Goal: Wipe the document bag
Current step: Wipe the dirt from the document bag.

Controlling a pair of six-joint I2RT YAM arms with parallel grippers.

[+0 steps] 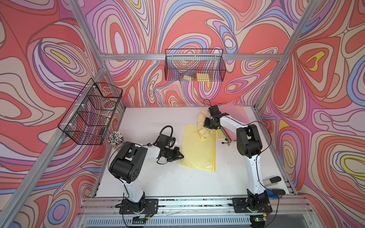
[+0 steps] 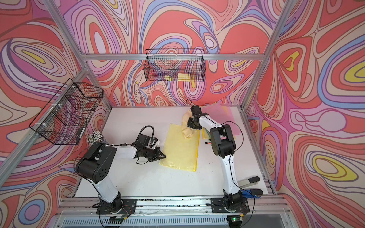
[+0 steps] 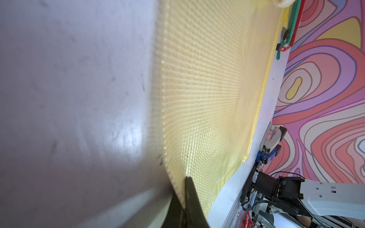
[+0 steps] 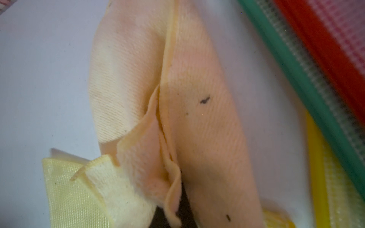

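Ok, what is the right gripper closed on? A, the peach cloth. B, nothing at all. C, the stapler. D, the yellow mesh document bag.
A: the right gripper is shut on the bunched peach cloth, whose folds are gathered at its fingers in the right wrist view. The cloth lies over the far corner of the yellow document bag.

Looking down on a white surface. Got a yellow document bag lying flat mid-surface. Over to the left gripper: jaws pinched to a point, right at the bag's near left edge. Up to the right gripper: pressed down into a bunched peach cloth, draped over the bag's far right corner. Beyond that, a fan of coloured bags. Off left, a cup of pens beside a wire basket.
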